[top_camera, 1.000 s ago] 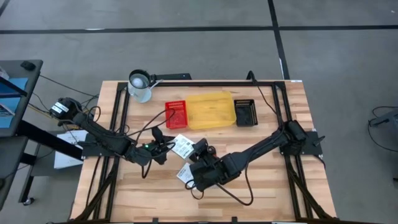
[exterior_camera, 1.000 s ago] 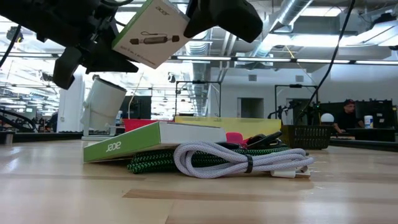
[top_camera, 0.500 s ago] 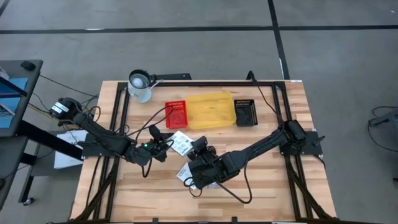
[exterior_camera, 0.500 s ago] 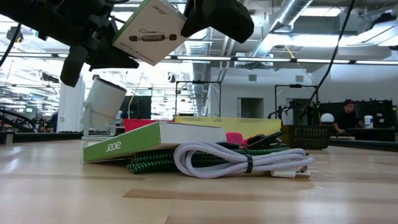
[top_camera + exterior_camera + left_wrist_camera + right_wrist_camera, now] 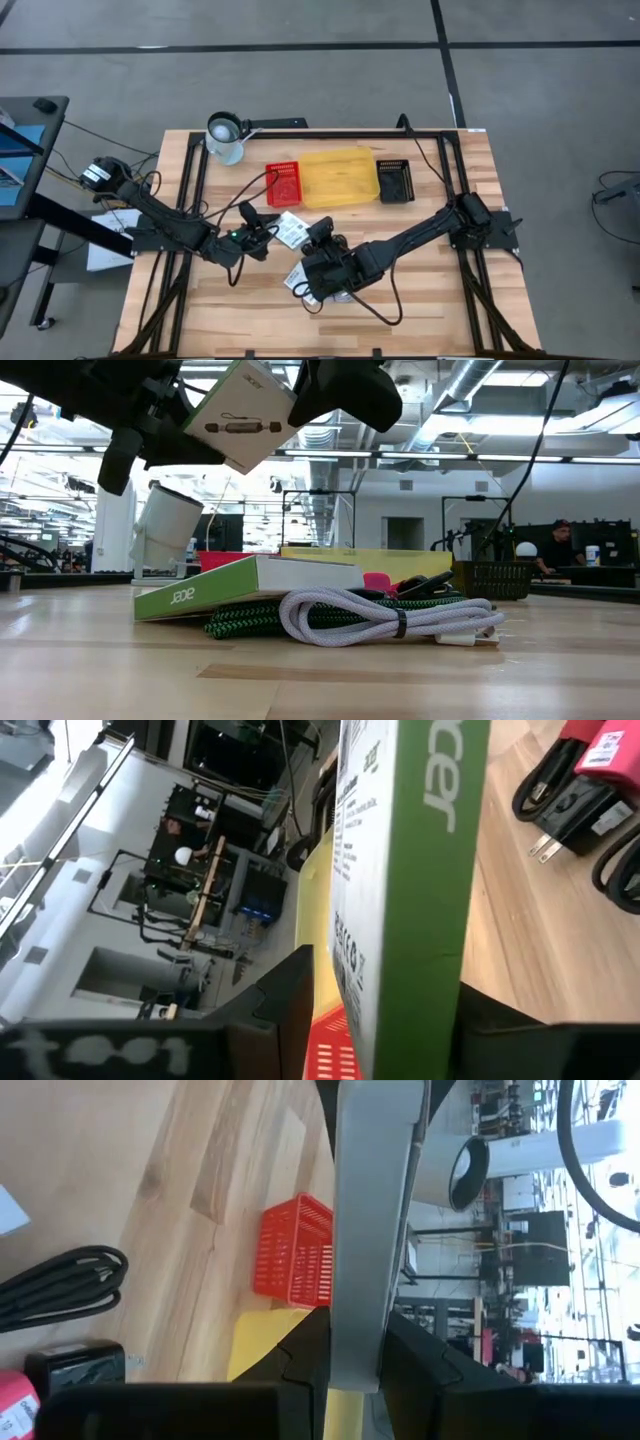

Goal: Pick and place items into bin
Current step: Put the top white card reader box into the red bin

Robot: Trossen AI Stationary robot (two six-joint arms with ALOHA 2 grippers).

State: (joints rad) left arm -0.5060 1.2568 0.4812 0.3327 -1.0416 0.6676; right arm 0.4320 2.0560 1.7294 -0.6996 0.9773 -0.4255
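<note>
I have the left gripper (image 5: 263,230) open around the white box (image 5: 291,232), its two fingers not yet closed on the box's opposite faces; in the left wrist view the green side with the brand lettering (image 5: 410,870) stands in the gap between them. The right gripper (image 5: 318,235) grips the same box from the other end, and its own camera looks along the box's thin pale edge (image 5: 370,1230) held tight between its fingers. From table height the box (image 5: 245,415) hangs tilted in the air, clear of the wood, with the left gripper (image 5: 165,430) on one side and the right gripper (image 5: 330,390) on the other. Directly beneath both hands the rest of the items lie in a heap on the table (image 5: 440,310): a second box (image 5: 250,582) with a green edge lying flat, a green-and-black braided cord (image 5: 250,623) under it, a white coiled cord (image 5: 390,618) in front, and a red-pink piece (image 5: 378,582) behind. Past the left fingers I also see a black plug adapter (image 5: 570,795) just beside that red-pink piece. Ahead of both hands, toward the far side of the table, the yellow bin (image 5: 338,177) sits between a red basket (image 5: 283,182) and a black basket (image 5: 394,180), well apart from the held box. A white lamp (image 5: 226,135) stands beyond the red basket.
</note>
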